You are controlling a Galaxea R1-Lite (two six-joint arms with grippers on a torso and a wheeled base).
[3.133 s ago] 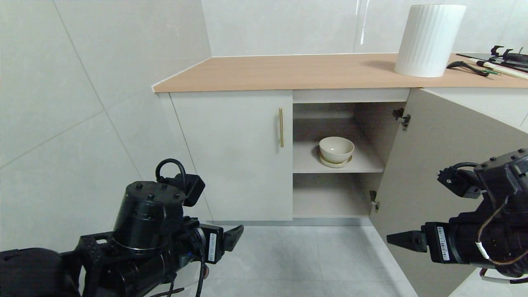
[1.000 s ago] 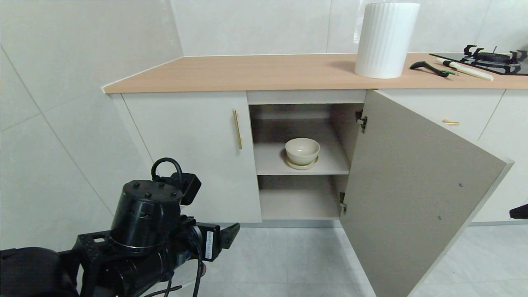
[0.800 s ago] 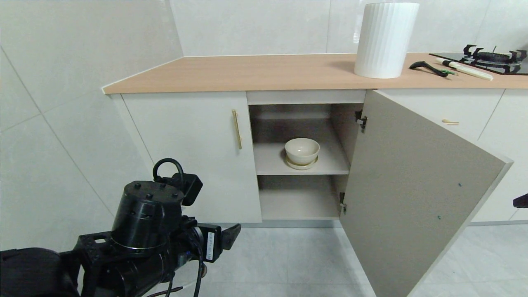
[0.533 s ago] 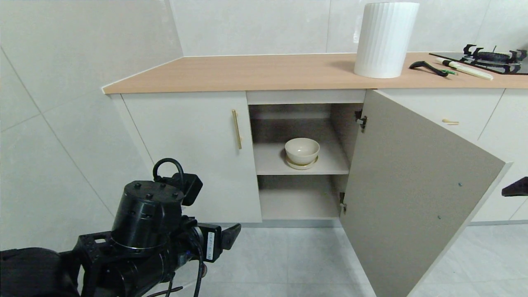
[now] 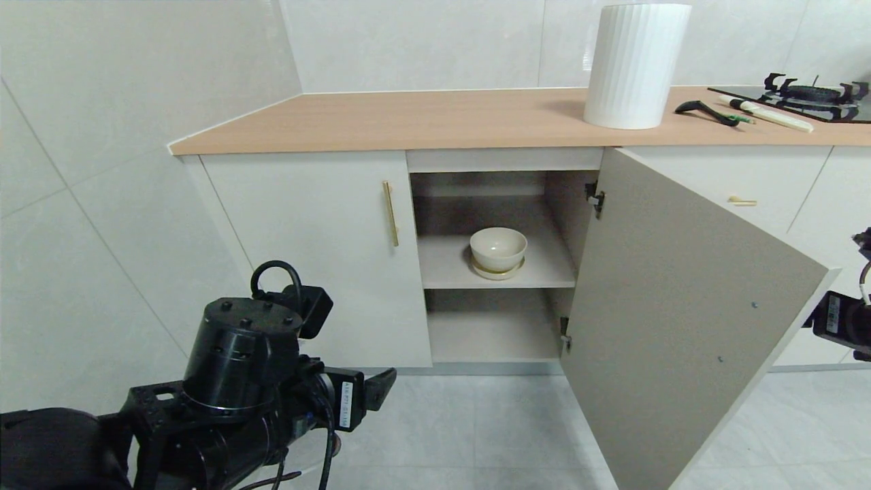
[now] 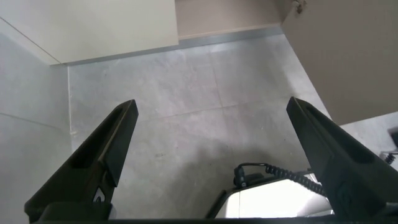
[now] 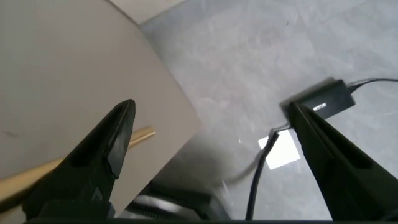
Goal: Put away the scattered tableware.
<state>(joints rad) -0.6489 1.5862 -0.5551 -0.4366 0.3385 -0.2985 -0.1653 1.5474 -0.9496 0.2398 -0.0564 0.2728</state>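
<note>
Judging progress: partly done. The pale grey left cupboard door with a brass bar pull is closed. On the upper shelf of the open compartment a cream ceramic bowl sits on a cream round saucer, both stowed. The grey-beige right cupboard door stands wide open, not yet shut. On the wooden table, right of a white ribbed cylinder, lie a black-handled utensil and a long cream stick-like utensil. These are probably what is left to put away.

Poses: left hand is low over the grey floor tiles in front of the closed door, fingers spread wide, holding nothing. Right hand is past the open door's free edge, fingers spread and empty, with the door's brass handle near one finger. Contact not discernible.
</note>
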